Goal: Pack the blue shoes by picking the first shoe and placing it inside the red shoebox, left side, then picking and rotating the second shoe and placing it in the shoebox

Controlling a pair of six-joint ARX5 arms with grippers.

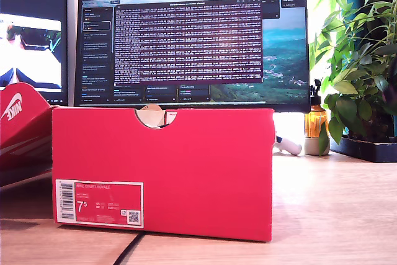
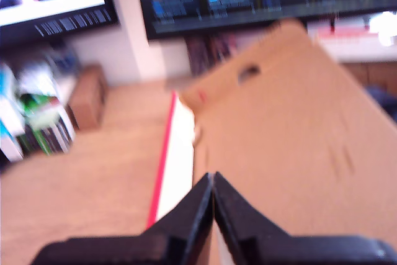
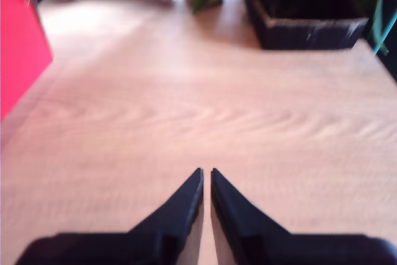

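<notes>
Presently, red shoebox stands centre-left of the exterior view on the table; blue shoes unseen; my first claw closed over its cardboard, nearer than my second claw, closed, empty.

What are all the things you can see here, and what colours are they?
red shoebox: one, bright red, centre of the exterior view, white label low on its front.
Red lid: one, white swoosh, at the exterior view's left edge.
Monitors: two, dark screens, behind the box.
Potted plant: one, green, at the exterior view's right.
Bottle: one, amber, beside the plant.
White object: one, lying on the desk by the bottle.
Desk: one, light wood.
Blue shoes: none visible.
my first gripper: black, closed, over brown cardboard.
my second gripper: black, nearly closed, over bare desk.
</notes>
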